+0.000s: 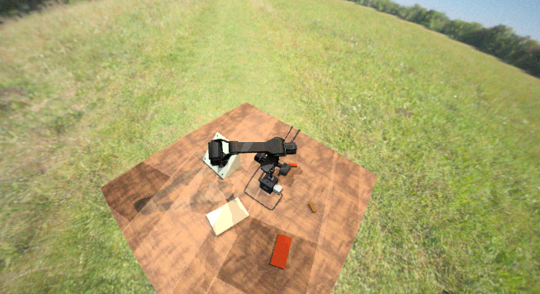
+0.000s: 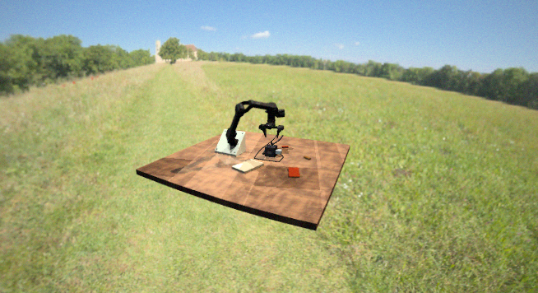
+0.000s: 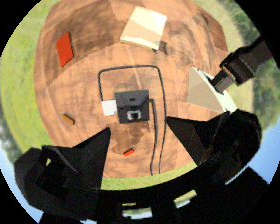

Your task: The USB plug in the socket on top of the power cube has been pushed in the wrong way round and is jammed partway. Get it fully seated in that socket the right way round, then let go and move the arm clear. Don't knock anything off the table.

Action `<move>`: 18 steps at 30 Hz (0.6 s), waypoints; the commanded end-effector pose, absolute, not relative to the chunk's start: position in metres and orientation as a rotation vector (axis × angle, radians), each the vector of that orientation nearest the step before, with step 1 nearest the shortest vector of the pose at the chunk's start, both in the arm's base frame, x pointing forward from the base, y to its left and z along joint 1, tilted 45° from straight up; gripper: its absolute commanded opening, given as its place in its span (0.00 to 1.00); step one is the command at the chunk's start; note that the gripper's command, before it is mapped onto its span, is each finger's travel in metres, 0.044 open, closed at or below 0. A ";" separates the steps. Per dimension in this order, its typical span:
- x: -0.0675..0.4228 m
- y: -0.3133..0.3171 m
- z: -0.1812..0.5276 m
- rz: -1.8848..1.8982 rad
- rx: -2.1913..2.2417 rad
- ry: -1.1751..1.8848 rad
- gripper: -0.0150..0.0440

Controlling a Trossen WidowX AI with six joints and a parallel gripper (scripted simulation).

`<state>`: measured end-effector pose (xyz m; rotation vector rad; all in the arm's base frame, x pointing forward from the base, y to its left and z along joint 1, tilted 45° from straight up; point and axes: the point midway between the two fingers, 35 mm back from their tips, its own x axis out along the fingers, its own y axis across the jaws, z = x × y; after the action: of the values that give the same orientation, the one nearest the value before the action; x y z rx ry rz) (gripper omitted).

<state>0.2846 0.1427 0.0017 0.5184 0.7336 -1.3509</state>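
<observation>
The black power cube [image 1: 268, 183] [image 2: 270, 151] [image 3: 132, 100] stands near the middle of the wooden table [image 1: 173, 246] [image 2: 267, 200], with a grey block [image 1: 278, 188] [image 3: 108, 107] on one side. The USB plug [image 3: 131, 115] shows on the cube's top in the wrist view; its black cable [image 1: 253, 195] [image 3: 156, 90] loops around the cube. How deep or which way round it sits is too small to tell. My gripper [image 1: 274, 169] [image 2: 271, 133] [image 3: 139, 124] is open and empty. It points down and hangs well above the cube, apart from it.
A cream pad [image 1: 227, 215] [image 2: 247, 165] [image 3: 144, 28], a red flat block [image 1: 281, 251] [image 2: 294, 172] [image 3: 63, 48], a small brown piece [image 1: 312, 206] [image 3: 70, 119] and a small orange piece [image 1: 293, 164] [image 3: 128, 152] lie around the cube. The arm's white base [image 1: 223, 165] stands at the back left.
</observation>
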 end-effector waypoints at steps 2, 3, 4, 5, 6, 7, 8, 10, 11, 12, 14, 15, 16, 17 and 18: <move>0.286 0.141 -0.001 -1.382 0.537 0.695 1.00; 0.286 0.141 -0.001 -1.382 0.537 0.695 1.00; 0.286 0.141 -0.001 -1.382 0.537 0.695 1.00; 0.286 0.141 -0.001 -1.382 0.537 0.695 1.00; 0.286 0.141 -0.001 -1.382 0.537 0.695 1.00; 0.286 0.141 -0.001 -1.382 0.537 0.695 1.00; 0.286 0.140 -0.002 -1.382 0.537 0.695 1.00; 0.286 0.140 -0.002 -1.382 0.537 0.695 1.00; 0.286 0.139 -0.003 -1.382 0.537 0.694 1.00; 0.287 0.138 -0.004 -1.382 0.537 0.694 1.00; 0.287 0.137 -0.005 -1.382 0.537 0.694 1.00; 0.287 0.137 -0.006 -1.382 0.537 0.694 1.00; 0.287 0.136 -0.007 -1.382 0.537 0.694 1.00; 0.287 0.135 -0.007 -1.382 0.537 0.694 1.00; 0.287 0.134 -0.008 -1.382 0.537 0.694 1.00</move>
<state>0.2885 0.1387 -0.0036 0.5521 0.6942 -1.3781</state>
